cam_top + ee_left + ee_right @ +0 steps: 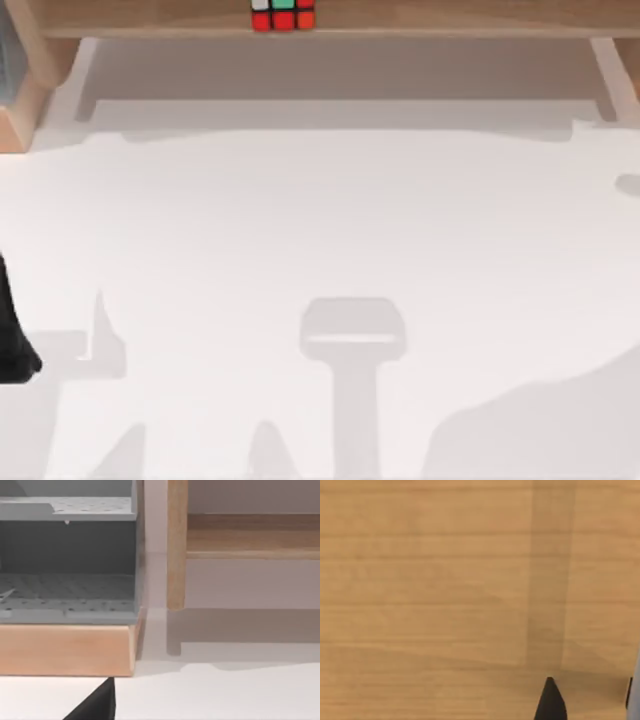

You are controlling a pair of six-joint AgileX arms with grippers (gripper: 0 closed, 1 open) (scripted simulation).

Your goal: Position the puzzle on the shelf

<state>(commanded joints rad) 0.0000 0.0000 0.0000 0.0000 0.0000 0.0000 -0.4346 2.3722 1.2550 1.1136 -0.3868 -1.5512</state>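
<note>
Right gripper: close over light-brown wood, dark fingertip in sight, opening cannot be told, nothing seen held | left arm: parked at table's left edge | small red-green-white sticker puzzle cube: sits on long light-brown wooden shelf, near front edge | risk: withdrawing arm could nudge cube off edge

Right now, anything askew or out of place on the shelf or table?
Nothing stands out. The puzzle sits square on the shelf, near the board's front edge, left of centre in the top view. The left arm is parked at the table's left edge. No spills or damage visible.
</note>
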